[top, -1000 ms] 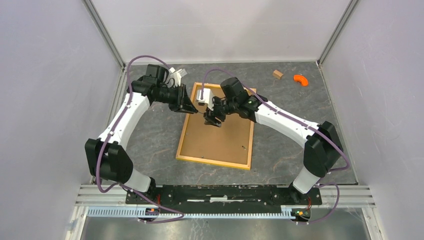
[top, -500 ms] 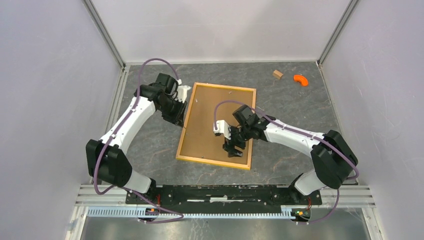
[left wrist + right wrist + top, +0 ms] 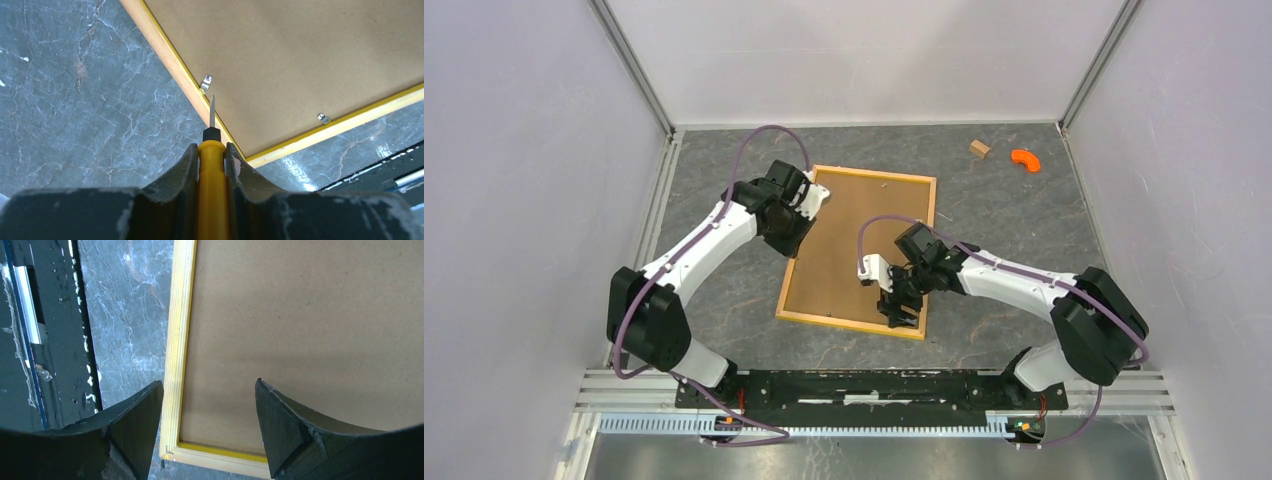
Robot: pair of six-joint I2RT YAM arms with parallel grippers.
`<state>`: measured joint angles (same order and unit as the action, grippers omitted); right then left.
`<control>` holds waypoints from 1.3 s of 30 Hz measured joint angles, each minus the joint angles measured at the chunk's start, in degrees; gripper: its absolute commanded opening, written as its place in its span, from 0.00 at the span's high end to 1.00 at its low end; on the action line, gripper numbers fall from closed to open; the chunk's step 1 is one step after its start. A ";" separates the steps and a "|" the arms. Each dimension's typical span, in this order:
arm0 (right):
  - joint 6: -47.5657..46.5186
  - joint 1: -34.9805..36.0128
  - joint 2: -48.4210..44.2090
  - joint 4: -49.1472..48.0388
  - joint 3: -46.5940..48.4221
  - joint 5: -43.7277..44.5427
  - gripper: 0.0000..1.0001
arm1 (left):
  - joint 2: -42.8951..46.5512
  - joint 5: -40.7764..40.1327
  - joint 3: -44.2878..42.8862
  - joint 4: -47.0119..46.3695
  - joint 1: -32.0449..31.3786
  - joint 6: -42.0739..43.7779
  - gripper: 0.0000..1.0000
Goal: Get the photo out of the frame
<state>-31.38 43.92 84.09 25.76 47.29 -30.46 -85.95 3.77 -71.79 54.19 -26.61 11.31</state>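
Observation:
The frame (image 3: 849, 255) lies face down on the table, its brown board back up, with light wood and yellow edges. The photo is hidden beneath the board. My left gripper (image 3: 796, 222) is over the frame's left edge, shut on a yellow-handled screwdriver (image 3: 212, 175). The screwdriver's blade tip points at a small metal clip (image 3: 205, 83) on the left rail; a second clip (image 3: 324, 118) sits on the near rail. My right gripper (image 3: 900, 308) is open and empty above the frame's near right corner (image 3: 172, 447), its fingers (image 3: 280, 425) spread over the board.
A small wooden block (image 3: 979, 148) and an orange curved piece (image 3: 1024, 158) lie at the table's far right. The grey marble-patterned table (image 3: 724, 290) is walled on three sides. The black base rail (image 3: 864, 385) runs along the near edge.
My left gripper has swung nearer, onto the frame's left edge. My right gripper has moved from the frame's far middle down to its near right corner.

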 measured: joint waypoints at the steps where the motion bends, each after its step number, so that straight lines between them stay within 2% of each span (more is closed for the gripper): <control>1: 0.07 -0.33 -0.26 0.00 -0.26 -0.11 0.27 | -0.26 -0.68 0.22 -0.63 -0.33 0.07 0.98; 9: 0.52 -2.40 -3.63 0.04 -3.67 -0.11 0.27 | -2.32 -2.95 2.32 -4.00 -1.97 1.36 0.98; 21: 0.55 -2.40 -3.43 0.04 -4.68 0.92 0.28 | -4.90 -6.60 4.46 -7.23 -2.29 1.75 0.98; 39: 0.79 -2.40 -2.05 -0.04 -4.81 2.54 0.29 | -5.77 -6.69 5.31 -8.07 -2.69 3.37 0.98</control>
<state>-30.59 41.52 82.04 25.71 42.48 -27.92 -91.72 -2.92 -66.48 46.13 -29.30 14.68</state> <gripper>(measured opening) 0.711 0.273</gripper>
